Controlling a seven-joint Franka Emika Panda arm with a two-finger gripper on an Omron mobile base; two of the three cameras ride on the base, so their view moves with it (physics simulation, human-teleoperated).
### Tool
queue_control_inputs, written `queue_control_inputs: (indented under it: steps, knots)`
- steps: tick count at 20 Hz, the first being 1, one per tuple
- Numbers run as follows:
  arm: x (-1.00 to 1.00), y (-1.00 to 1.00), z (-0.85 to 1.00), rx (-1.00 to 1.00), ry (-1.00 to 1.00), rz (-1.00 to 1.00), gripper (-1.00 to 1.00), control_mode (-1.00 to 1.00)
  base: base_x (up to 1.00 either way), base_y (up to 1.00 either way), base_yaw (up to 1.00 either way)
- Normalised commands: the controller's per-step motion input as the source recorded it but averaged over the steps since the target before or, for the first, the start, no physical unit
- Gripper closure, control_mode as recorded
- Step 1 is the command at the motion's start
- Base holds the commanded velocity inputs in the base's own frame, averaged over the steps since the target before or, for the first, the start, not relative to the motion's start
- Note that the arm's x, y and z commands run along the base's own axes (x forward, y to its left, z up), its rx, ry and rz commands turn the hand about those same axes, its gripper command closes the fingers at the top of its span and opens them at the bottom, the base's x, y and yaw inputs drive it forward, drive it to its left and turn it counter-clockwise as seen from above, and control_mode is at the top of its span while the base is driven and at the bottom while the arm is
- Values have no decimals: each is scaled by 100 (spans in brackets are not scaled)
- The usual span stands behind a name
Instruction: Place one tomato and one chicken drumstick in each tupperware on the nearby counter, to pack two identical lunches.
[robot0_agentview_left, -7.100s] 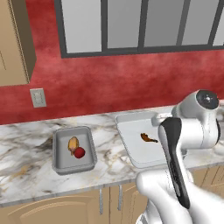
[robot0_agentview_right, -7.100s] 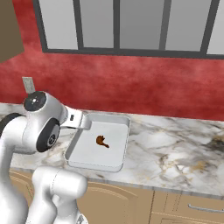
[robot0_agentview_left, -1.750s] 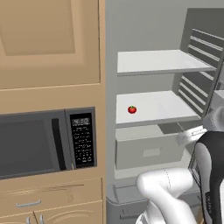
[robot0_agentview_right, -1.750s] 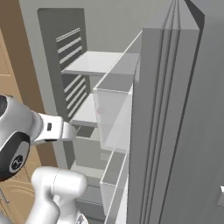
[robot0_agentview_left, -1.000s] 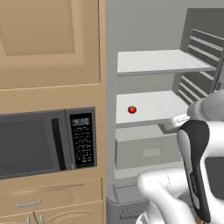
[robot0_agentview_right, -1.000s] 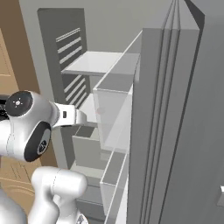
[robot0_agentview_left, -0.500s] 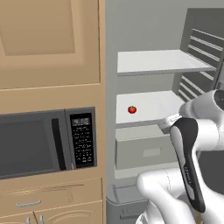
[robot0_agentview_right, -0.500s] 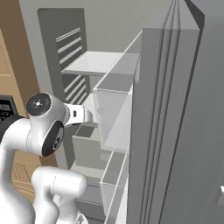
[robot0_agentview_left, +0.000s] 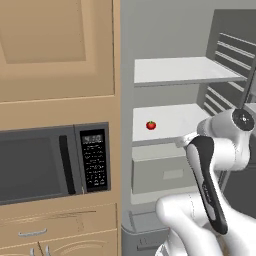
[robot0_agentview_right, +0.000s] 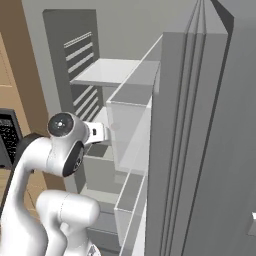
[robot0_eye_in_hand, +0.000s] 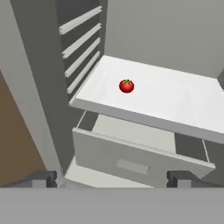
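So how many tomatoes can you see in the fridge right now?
1. The tomato sits alone on the middle shelf, towards its left side as the hand view shows it. The drawer below could hide more.

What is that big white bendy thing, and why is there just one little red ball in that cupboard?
The white bendy thing is a robot arm in a pretend kitchen. Two pictures come from cameras riding behind it, one on each side. The third comes from a camera on its hand, looking past its claw, which is open and holds nothing. The cupboard is an open fridge. The red ball is a tomato sitting on the middle shelf, above a drawer. Beside the fridge is a microwave.
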Motion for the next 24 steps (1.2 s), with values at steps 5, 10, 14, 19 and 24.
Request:
queue_control_inputs:
  steps: [5,10,14,19,24]
  knots:
    - [47,0,-25,0,-3,3,-100,-100,0,0,0]
    - [51,0,-12,0,0,4,-100,-100,0,0,0]
    - [50,0,-3,0,0,3,-100,-100,0,0,0]
    - [48,0,-2,0,0,4,-100,-100,0,0,0]
    - [45,-3,-4,0,2,3,-100,-100,0,0,0]
